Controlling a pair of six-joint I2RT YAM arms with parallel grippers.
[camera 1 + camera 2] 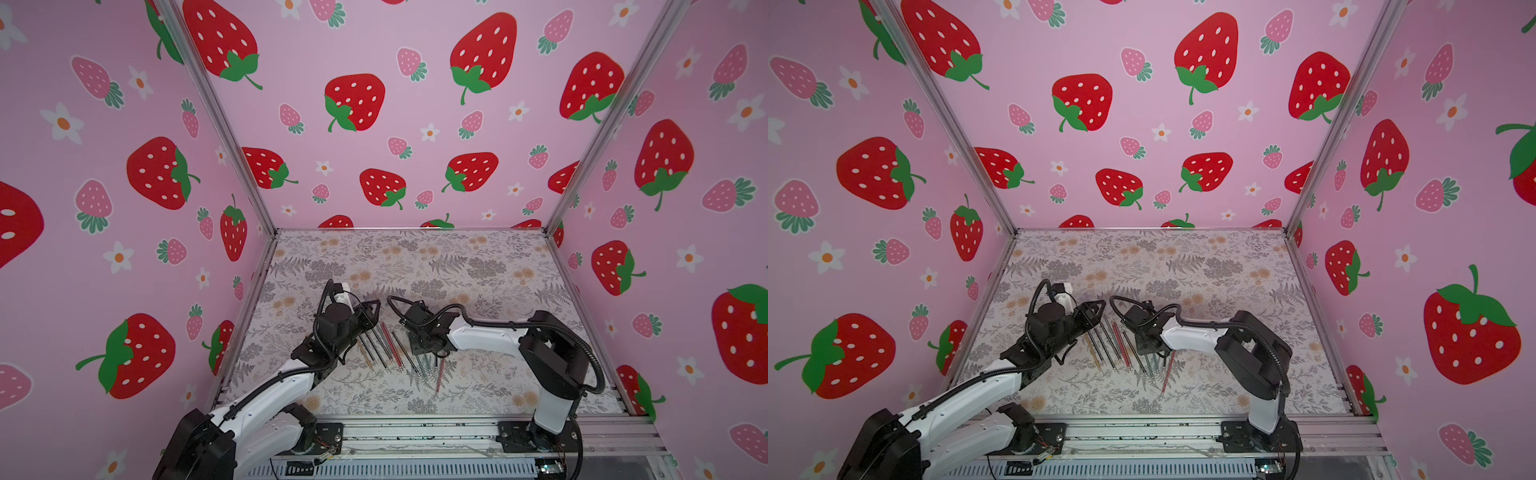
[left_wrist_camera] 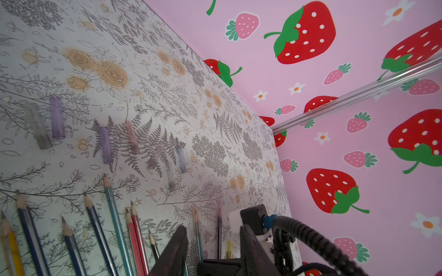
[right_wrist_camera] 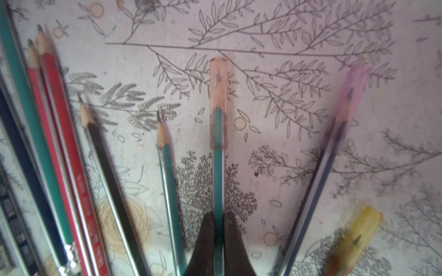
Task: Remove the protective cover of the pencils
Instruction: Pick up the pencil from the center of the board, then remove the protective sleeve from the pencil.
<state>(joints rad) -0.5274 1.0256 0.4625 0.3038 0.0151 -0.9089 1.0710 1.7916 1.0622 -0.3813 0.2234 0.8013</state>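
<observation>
- In both top views, nearest us, a grey metal rail [image 1: 415,432] runs along the front edge of the floral-printed table [image 1: 457,266].
- Just beyond it, the thin coloured wooden pencils [image 1: 390,345] lie in a loose fan on the middle of the table, between the two arms' tools.
- The right tool [image 1: 440,354] points down at the fan's end on its own side. In the right wrist view we see its dark fingers [image 3: 208,239] clenched on the shaft of a teal pencil [image 3: 218,172]. That pencil's tip wears a translucent peach plastic cap [image 3: 218,102].
- Beside it in that view, a dark blue pencil [image 3: 318,181] wears a translucent pink cap [image 3: 352,86], and a blurred translucent yellow cap [image 3: 358,234] covers another tip.
- On the other side of the held pencil, a black pencil [image 3: 112,172], a second teal pencil [image 3: 169,181] and two red pencils [image 3: 64,133] show bare sharpened tips.
- A little farther off, the left tool [image 1: 371,311] hangs over the far ends of the pencils on its side. In the left wrist view we find its two black fingers [image 2: 177,248] standing apart, released, with nothing gripped between them.
- Past the pencil tips, seven loose translucent caps [image 2: 106,145] in purple, grey and pink lie scattered on the table, apart from the pencils.
- Farthest from us stands the pink strawberry-printed wall [image 1: 374,124].
</observation>
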